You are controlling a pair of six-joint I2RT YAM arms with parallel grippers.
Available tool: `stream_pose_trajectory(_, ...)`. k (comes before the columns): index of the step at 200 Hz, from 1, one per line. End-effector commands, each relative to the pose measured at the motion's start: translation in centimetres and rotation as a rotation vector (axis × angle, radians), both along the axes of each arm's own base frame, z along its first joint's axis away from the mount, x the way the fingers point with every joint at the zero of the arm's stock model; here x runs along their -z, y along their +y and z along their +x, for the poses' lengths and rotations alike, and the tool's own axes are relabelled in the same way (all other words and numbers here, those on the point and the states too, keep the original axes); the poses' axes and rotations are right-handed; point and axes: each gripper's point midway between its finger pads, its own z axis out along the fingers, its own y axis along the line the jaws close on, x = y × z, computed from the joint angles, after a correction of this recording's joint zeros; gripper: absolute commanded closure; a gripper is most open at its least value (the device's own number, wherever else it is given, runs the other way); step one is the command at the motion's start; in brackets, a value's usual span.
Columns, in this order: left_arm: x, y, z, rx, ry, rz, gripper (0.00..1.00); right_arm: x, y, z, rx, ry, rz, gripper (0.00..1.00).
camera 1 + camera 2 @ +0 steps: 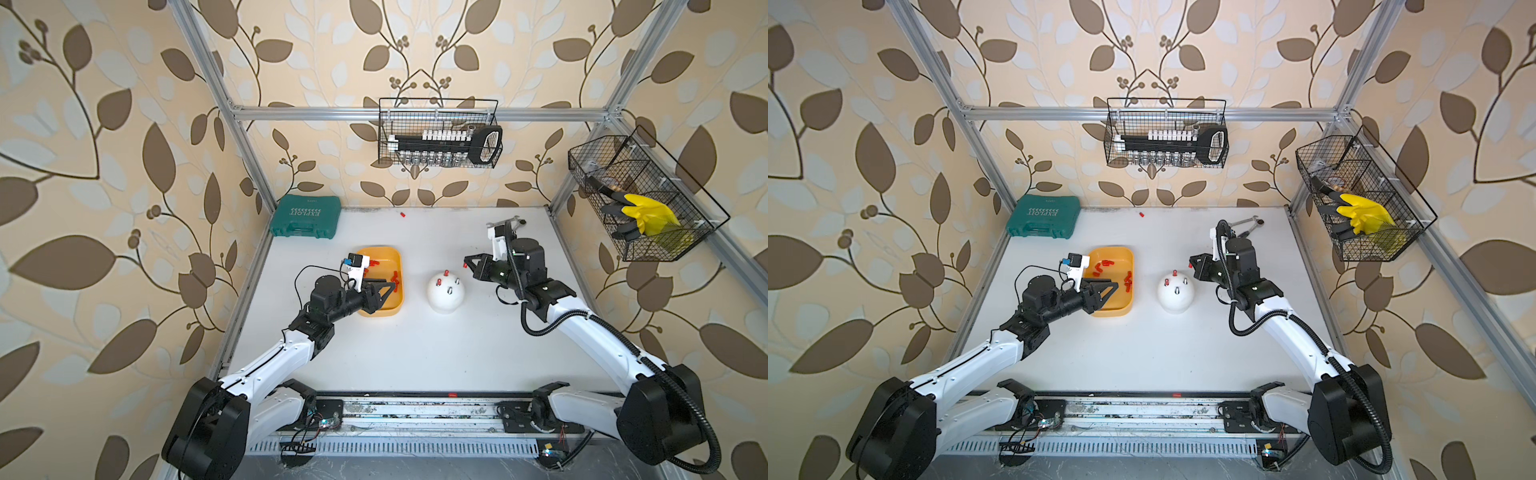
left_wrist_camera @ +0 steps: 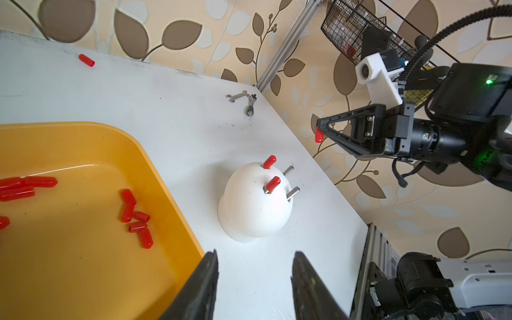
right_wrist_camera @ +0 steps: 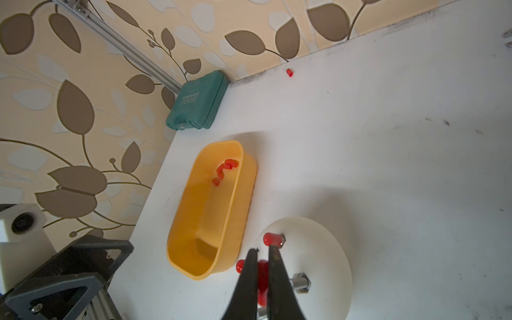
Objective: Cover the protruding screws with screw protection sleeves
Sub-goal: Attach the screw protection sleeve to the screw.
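The right gripper [image 2: 318,130] is pinching a red cap [image 2: 319,136], seemingly hovering just above the white dome [image 2: 249,216], where two screws [image 2: 288,169] are standing bare and two are wearing caps [image 2: 269,162]. The left gripper [image 1: 392,286] is gaping empty over the yellow tray [image 2: 144,141] of loose caps [image 2: 133,216].

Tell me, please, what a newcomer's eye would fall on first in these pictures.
The white dome mid-table draws the eye: two red sleeves are fitted on it, and two screws stand bare. The right gripper hangs near it, pinching another sleeve. A yellow tray of loose sleeves sits beside the dome.
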Motion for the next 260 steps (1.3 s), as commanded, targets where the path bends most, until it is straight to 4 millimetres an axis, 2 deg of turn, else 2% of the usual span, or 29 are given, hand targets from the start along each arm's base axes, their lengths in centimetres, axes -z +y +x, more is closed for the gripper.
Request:
stream_pose_trajectory(1, -2.5, -0.6, -0.5, 0.042, -0.068, -0.029, 0.54, -1.3, 0.1, 0.8, 0.000, -0.094, 0.037, 0.90)
stream_pose_trajectory(21, -2.5, -0.6, -0.6, 0.045, -0.068, -0.029, 0.54, -0.5, -0.2, 0.9, 0.009, -0.077, 0.039, 0.90)
stream_pose_trajectory(44, -2.3, -0.6, -0.6, 0.046, -0.063, -0.027, 0.54, 1.1, 0.5, 0.9, -0.025, -0.031, 0.057, 0.90)
stream_pose_trajectory(71, -2.3, -0.7, -0.5, 0.049, -0.062, -0.027, 0.54, 2.6, 0.5, 0.8, -0.020, -0.011, 0.059, 0.91)
stream_pose_trajectory(102, -2.2, -0.8, -0.5, 0.052, -0.059, -0.020, 0.54, 3.4, 1.0, 0.4, -0.039, -0.006, 0.053, 0.91)
stream_pose_trajectory(142, -1.9, -0.8, -0.5, 0.054, -0.057, -0.015, 0.54, 4.8, 0.7, 0.4, -0.027, 0.010, 0.018, 0.91)
stream_pose_trajectory(196, -2.2, -0.8, -0.5, 0.055, -0.059, -0.016, 0.54, 5.6, 0.9, 0.4, -0.030, 0.026, -0.003, 0.92)
stream_pose_trajectory(260, -2.2, -0.8, -0.4, 0.056, -0.058, -0.017, 0.54, 5.2, 0.7, -0.2, -0.031, 0.018, 0.000, 0.94)
